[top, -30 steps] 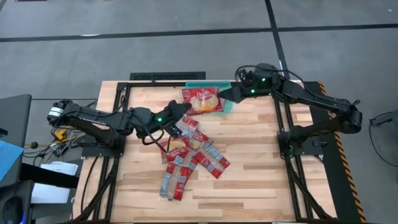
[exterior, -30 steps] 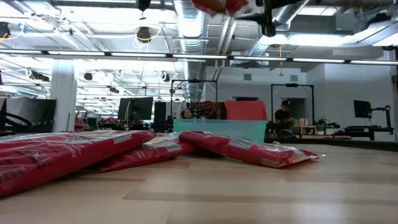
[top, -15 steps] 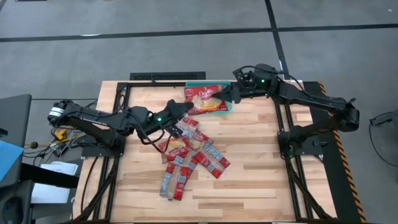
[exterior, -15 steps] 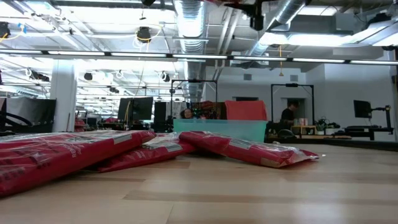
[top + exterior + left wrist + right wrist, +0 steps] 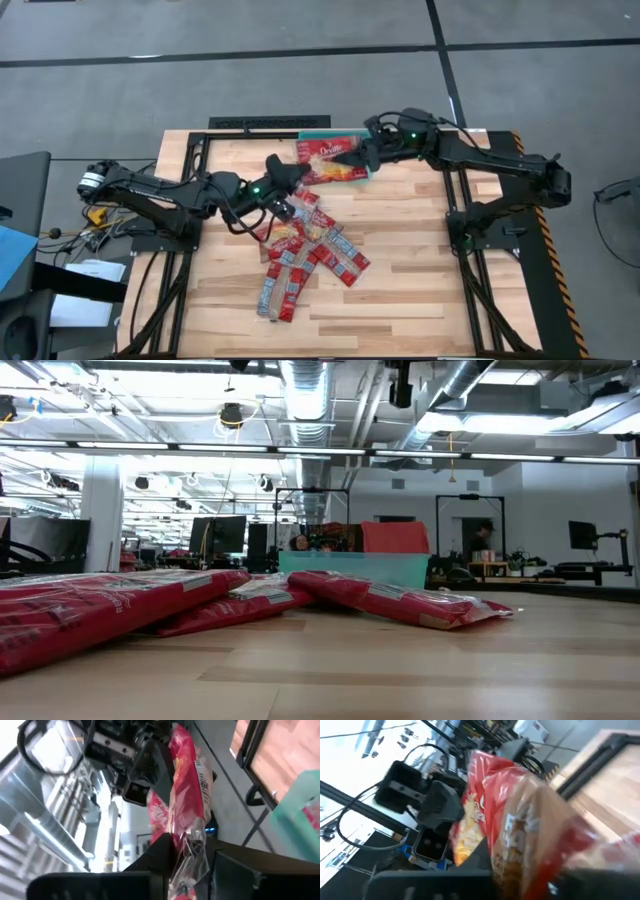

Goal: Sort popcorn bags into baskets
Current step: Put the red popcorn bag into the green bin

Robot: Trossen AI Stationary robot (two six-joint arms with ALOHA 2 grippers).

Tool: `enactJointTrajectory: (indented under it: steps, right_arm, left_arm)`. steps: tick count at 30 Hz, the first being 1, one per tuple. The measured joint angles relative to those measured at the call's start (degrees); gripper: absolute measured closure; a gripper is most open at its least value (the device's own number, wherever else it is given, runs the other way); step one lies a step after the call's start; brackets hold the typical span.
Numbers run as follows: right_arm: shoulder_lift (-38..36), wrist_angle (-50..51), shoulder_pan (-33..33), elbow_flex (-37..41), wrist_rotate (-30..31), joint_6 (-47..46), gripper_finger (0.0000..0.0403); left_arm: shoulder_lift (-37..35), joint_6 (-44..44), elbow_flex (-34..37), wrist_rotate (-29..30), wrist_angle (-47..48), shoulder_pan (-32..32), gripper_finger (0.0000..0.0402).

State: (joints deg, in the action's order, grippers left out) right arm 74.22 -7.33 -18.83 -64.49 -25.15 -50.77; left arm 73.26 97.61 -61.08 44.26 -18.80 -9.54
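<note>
Red popcorn bag (image 5: 326, 160) between both tools

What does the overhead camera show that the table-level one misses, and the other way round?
Only the high view shows both arms meeting over the teal basket, the left gripper and right gripper both on one squarish popcorn bag held in the air between them. Only the low view shows the room behind: ceiling lights, monitors, a person far off. Both show the pile of red bags on the wooden table and the basket.
</note>
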Motion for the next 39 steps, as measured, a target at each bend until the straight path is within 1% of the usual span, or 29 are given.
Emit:
enactJointTrajectory:
  steps: [3, 5, 8, 11, 15, 17, 20, 24, 27, 30, 36, 39]
  right_arm:
    - [-0.02, -0.55, -0.57, 0.04, 0.61, -0.48, 0.0376]
    - [-0.02, 0.03, -1.22, 0.04, 0.78, -0.4, 0.0368]
    - [-0.02, 0.85, -2.61, 0.04, 1.27, 1.02, 0.0375]
    - [-0.04, 1.07, -4.94, 0.04, 1.35, 2.9, 0.0382]
    - [-0.03, 3.97, -9.32, 0.04, 1.41, 5.39, 0.0382]
    - [0.31, 8.12, -11.62, 0.04, 1.4, 7.12, 0.0377]
    - [2.88, 13.75, -14.35, 0.07, 1.51, 9.38, 0.0369]
    - [8.41, 13.99, -15.88, 0.09, 1.68, 10.77, 0.0374]
    - [13.81, 13.63, -16.19, 0.09, 2.2, 10.8, 0.0377]
    - [18.92, 11.07, -16.91, 0.09, 3.73, 9.92, 0.0368]
    - [26.34, 8.97, -18.9, 0.09, 4.72, 7.27, 0.0358]
    - [28.27, 8.55, -19.23, 0.09, 7.46, 7.26, 0.0361]
  left_arm:
    - [-0.07, -5.73, 0.0, 0.67, 0.47, 0.0, 0.0351]
    - [-0.07, -8.8, 0.0, 2.68, 0.71, 0.0, 0.0343]
    - [-0.47, -16.07, 0.0, 7.34, 1.11, 0.0, 0.0328]
    - [-1.57, -26.44, 0.0, 12.91, 2.71, -0.02, 0.0312]
    - [-2.42, -37.92, -0.09, 19.3, 9.02, 0.17, 0.0298]
    - [-2.93, -43.6, -0.07, 20.24, 13.71, 0.17, 0.0296]
    - [-3.37, -53.0, -0.07, 20.21, 19.75, 0.17, 0.0295]
    - [-3.37, -62.64, -0.07, 18.05, 25.53, 0.17, 0.0294]
    - [-3.35, -66.8, -0.07, 17.17, 28.11, 0.17, 0.0294]
    - [-3.35, -69.05, -0.07, 17.13, 29.73, 0.17, 0.0294]
    - [-3.35, -70.0, -0.07, 17.15, 30.57, 0.2, 0.0294]
    - [-3.35, -70.04, -0.07, 17.15, 30.57, 0.2, 0.0294]
